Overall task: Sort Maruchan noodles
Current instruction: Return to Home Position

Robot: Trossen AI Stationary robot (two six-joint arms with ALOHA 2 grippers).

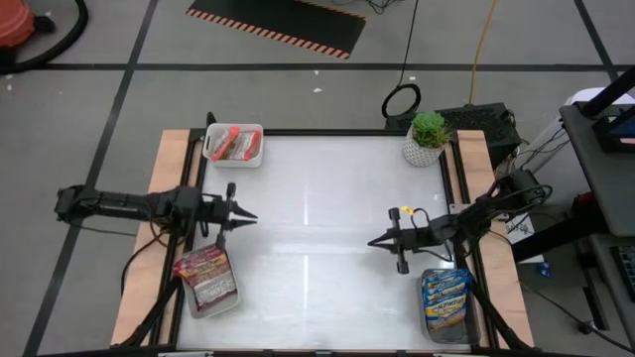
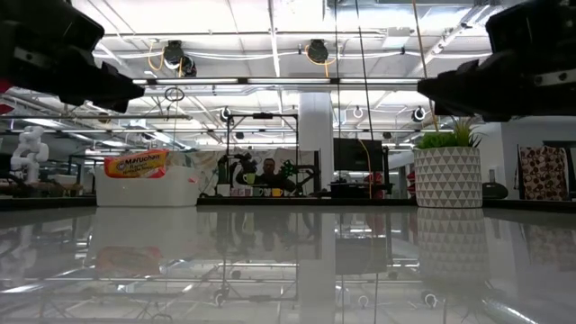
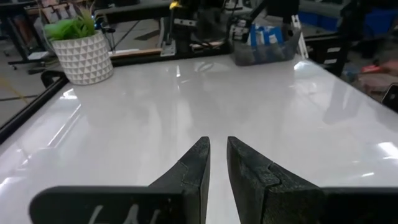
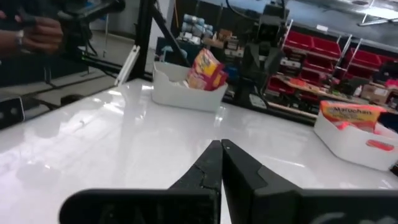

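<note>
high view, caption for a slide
Maruchan noodles sorted by wrapper colour into three bins; left end effector and right end effector empty over the table.

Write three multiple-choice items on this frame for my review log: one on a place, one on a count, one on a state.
1. In the high view, where do the blue packs lie?
A. Upper left corner
B. Lower right, near the right gripper
C. Table centre

2. How many wrapper colours show among the noodle packs?
A. Three
B. One
C. Five

3. What do the right gripper and the left gripper hold?
A. A pack each
B. One pack between them
C. Nothing

Key:
1 B: the blue packs sit at the picture's lower right, just past the right gripper.
2 A: orange-red packs, dark red packs and the blue ones show.
3 C: each wrist view shows nothing between that gripper's fingers.
</note>
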